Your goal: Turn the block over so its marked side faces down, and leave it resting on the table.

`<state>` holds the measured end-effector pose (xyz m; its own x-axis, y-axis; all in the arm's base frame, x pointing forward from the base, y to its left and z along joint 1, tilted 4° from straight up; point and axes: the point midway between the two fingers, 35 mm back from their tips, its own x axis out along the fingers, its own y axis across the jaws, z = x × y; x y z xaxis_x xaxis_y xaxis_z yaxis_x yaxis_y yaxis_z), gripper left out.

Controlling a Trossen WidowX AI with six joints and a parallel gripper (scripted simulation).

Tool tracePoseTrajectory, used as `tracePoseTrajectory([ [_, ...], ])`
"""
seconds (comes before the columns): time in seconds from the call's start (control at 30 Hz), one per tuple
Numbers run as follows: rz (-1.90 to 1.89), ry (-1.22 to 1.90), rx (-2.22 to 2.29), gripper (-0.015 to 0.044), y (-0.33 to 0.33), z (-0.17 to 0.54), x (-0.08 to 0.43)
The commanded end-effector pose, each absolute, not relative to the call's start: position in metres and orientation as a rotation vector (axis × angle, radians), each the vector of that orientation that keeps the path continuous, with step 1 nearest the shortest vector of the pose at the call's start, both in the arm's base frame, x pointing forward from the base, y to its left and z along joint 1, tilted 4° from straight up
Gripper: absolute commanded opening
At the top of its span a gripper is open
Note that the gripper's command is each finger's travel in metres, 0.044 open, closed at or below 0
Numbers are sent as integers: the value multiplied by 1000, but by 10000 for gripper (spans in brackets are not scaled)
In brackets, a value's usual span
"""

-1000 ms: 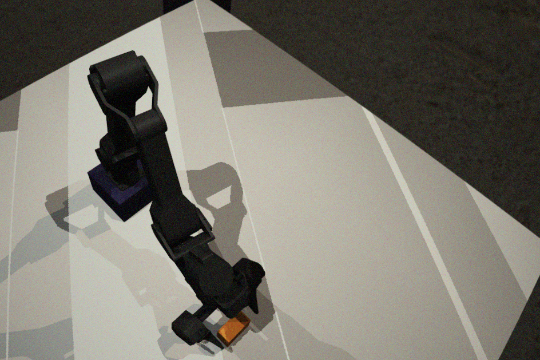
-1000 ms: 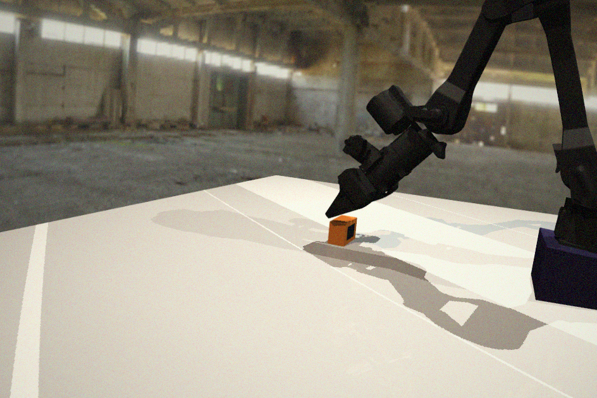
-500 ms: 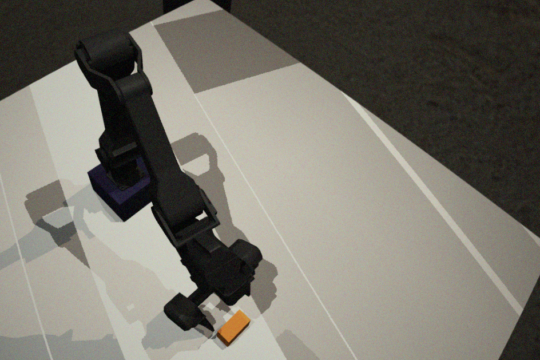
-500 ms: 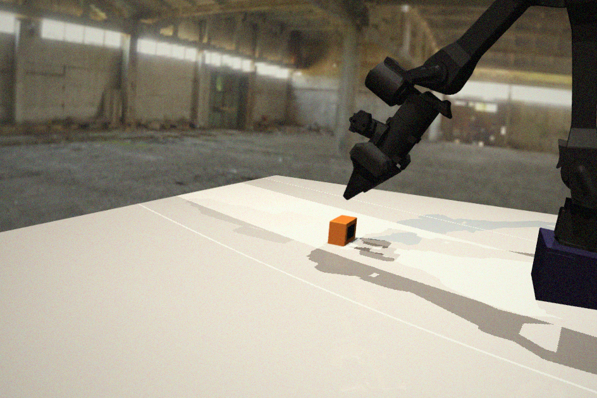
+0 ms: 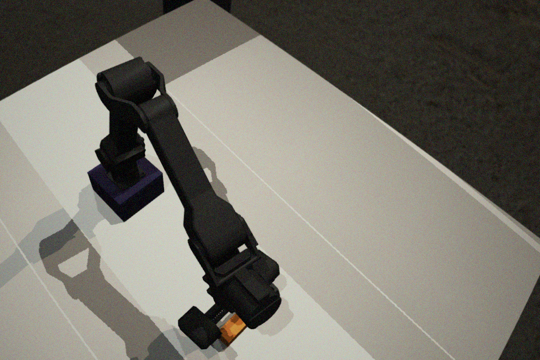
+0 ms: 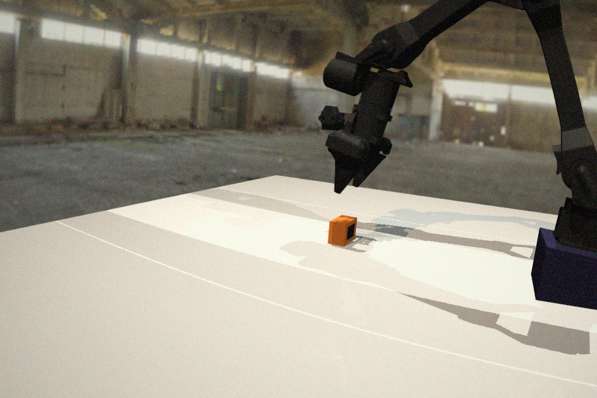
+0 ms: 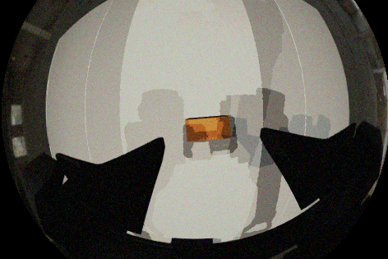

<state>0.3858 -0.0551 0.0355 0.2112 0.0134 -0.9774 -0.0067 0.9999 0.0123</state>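
The top view looks steeply down from above the worktop (image 5: pixel 331 163) (image 6: pixel 202 306) (image 7: pixel 193 21), set slantwise, so a far corner points toward the upper edge and the arm (image 5: pixel 174 150) (image 6: pixel 554 46) runs from its base (image 5: pixel 141 194) (image 6: pixel 561 267) at left down to the lower edge. The exterior view stands lower, beyond the worktop's side, and faces across it with a slight downward tilt; the base is cut by the right edge and a hall fills the background. The wrist view is the nearest to the pincer (image 5: pixel 226 325) (image 6: pixel 347 188) (image 7: pixel 213 133), looking out past both fingers through a round, strongly curved lens onto the worktop. All three share the block (image 5: pixel 233 328) (image 6: pixel 342 230) (image 7: pixel 208 128); top and exterior also share the arm and base.
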Motion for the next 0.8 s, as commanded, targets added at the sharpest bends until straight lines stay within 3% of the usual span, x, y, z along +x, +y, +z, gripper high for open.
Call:
tracePoseTrajectory([
  [0.0, 7, 1561, 0, 440, -54, 46, 394],
  [0.37, 7, 1610, -3, 440, -54, 49, 395],
  [0.77, 7, 1610, -3, 440, -54, 1, 393],
])
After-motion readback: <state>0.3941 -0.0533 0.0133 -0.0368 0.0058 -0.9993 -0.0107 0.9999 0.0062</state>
